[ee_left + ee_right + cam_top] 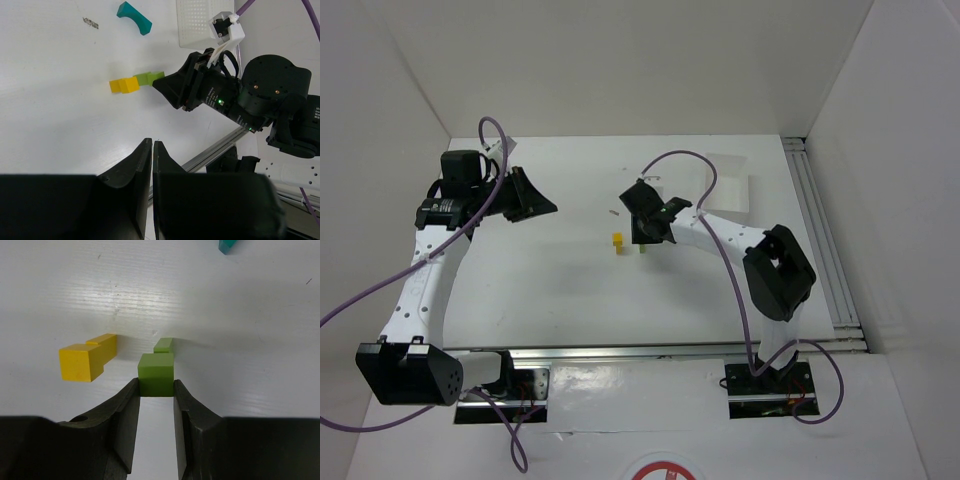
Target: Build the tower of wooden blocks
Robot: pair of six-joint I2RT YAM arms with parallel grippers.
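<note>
One white table carries everything, with the left arm rising along its left side and the right arm reaching in from the right toward the middle. A white rectangular tray lies flat at the far right of the surface, behind the right arm's wrist. The left gripper hangs above bare table well to the left of the blocks, its jaws drawn nearly together with only a thin slit between them and nothing in it. The right gripper is down at the centre of the table, its jaws narrowed onto the lime-green post, one finger pressed to each side of it; whether the post rests on the surface or is lifted just clear I cannot tell. The wood block tower is only partly built, its arch still lying apart. The teal arch lies on its side on the table beyond the posts, near the tray's edge and touching neither post. The yellow post sits on the table just beside the lime-green one, with a small gap between them. Each post shows a stepped outline, and whether that is one piece or two I cannot tell. A small dark scrap lies on the table, left of the arch.
</note>
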